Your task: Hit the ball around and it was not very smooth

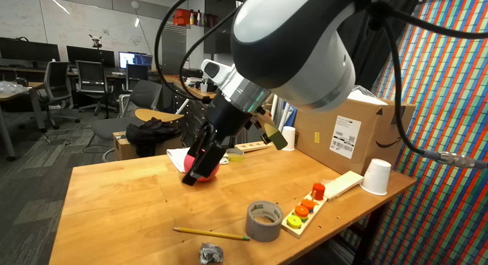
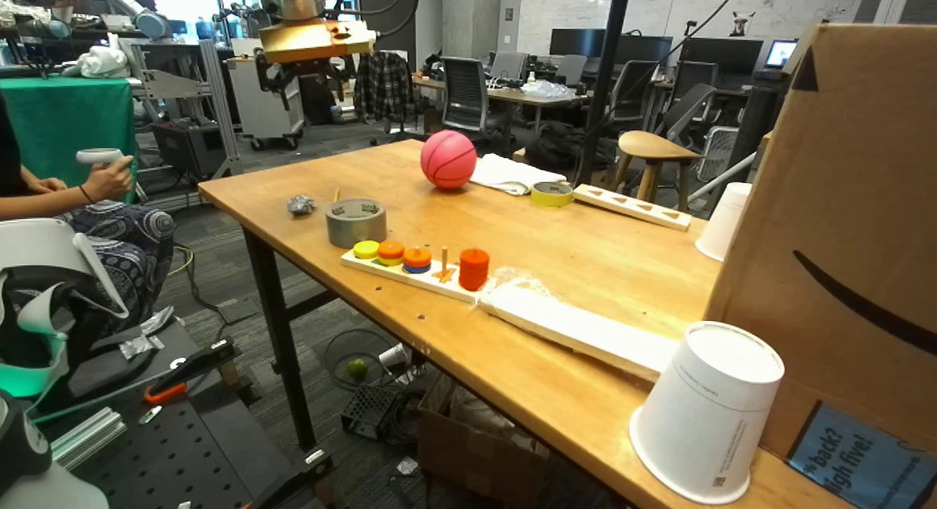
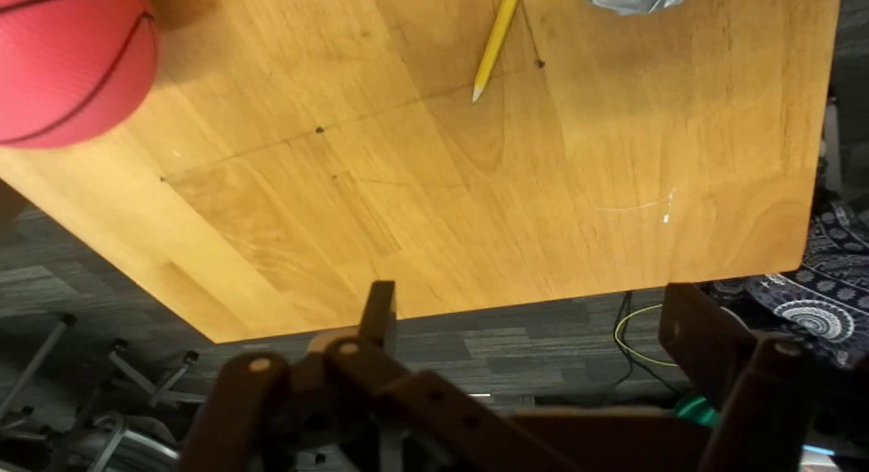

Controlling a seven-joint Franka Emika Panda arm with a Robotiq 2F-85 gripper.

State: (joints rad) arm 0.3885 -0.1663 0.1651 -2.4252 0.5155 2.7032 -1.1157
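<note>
The pinkish-red ball (image 2: 448, 160) with thin dark lines rests on the wooden table near its far edge, in front of a white cloth. In an exterior view the ball (image 1: 212, 173) is partly hidden behind my gripper (image 1: 195, 164). In the wrist view the ball (image 3: 71, 71) is cut off at the upper left. My gripper (image 3: 529, 299) is open, with wide-apart fingers and nothing between them. In an exterior view the gripper (image 2: 311, 91) is raised above table level, left of the ball and apart from it. In the wrist view its fingers lie over the table edge and floor.
A grey-brown tape roll (image 1: 263, 221), a pencil (image 1: 211, 233), crumpled foil (image 1: 211, 253) and a peg board with coloured discs (image 2: 417, 264) stand on the table. Yellow tape (image 2: 551, 194), white cups (image 2: 706, 414) and a large cardboard box (image 1: 350, 131) are also there. A seated person holds a controller (image 2: 99, 156).
</note>
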